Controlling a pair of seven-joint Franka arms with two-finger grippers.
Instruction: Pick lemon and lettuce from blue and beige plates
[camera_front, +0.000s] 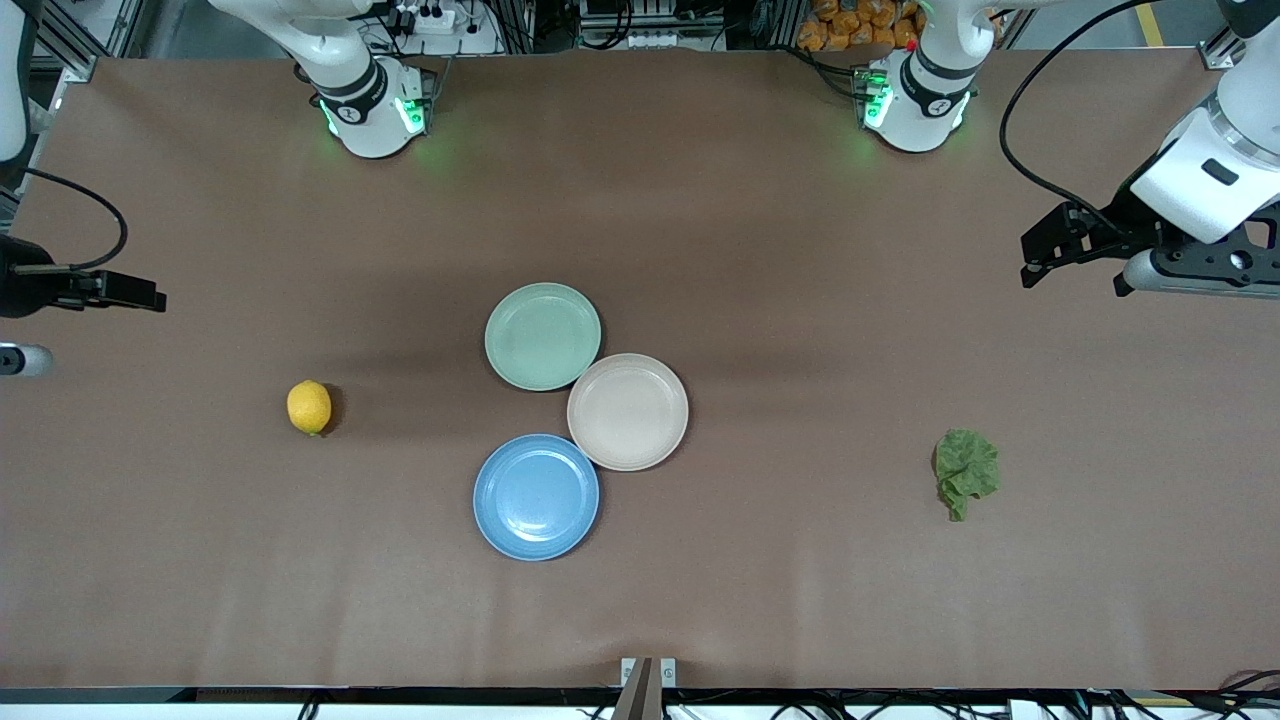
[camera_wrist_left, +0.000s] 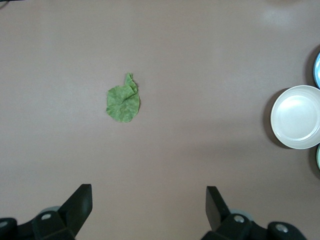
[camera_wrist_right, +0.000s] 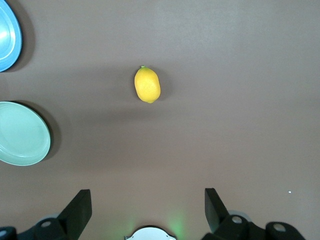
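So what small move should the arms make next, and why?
Probably draw the open right claw further back from the lemon, which lies bare on the table, on no plate. The open left claw likewise hangs above the lettuce.

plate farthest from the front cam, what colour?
Pale mint green plate; clearest in the front view.

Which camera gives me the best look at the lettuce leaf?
The left wrist view: the lettuce lies near the middle of that picture, unblocked, with its wrinkles and stem clear. The front view shows it smaller, on the bare table toward the left arm's end, apart from the plates. The right wrist view does not show it.
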